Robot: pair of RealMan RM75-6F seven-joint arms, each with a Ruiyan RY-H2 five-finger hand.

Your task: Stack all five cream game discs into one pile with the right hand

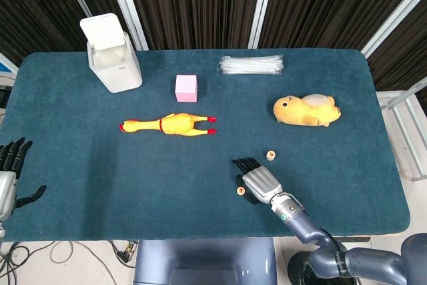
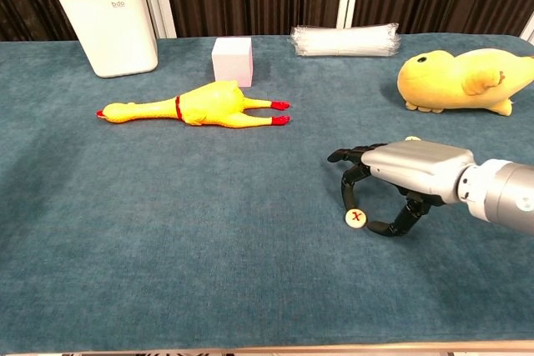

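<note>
**Inspector:** Where is the cream disc (image 2: 356,218) with the red cross found?

**Assessor:** It is seen at the tips of the right hand (image 2: 399,179), between a curled finger and the thumb. Whether it is pinched clear of the cloth or merely touched cannot be told. The remaining fingers are spread forward above it.

**Inspector:** Is any other disc recorded?

**Assessor:** A second disc (image 1: 271,155) is noted just beyond the hand on the blue table (image 1: 80,165), apart from it.

**Inspector:** And further out?

**Assessor:** A yellow plush toy (image 2: 460,80) is placed beyond the hand and to its right. A rubber chicken (image 2: 196,107) lies well off to its left, with a pink cube (image 2: 232,61) behind it. The left hand (image 1: 9,173) is held with fingers apart over the left end of the table, nothing in it.
</note>
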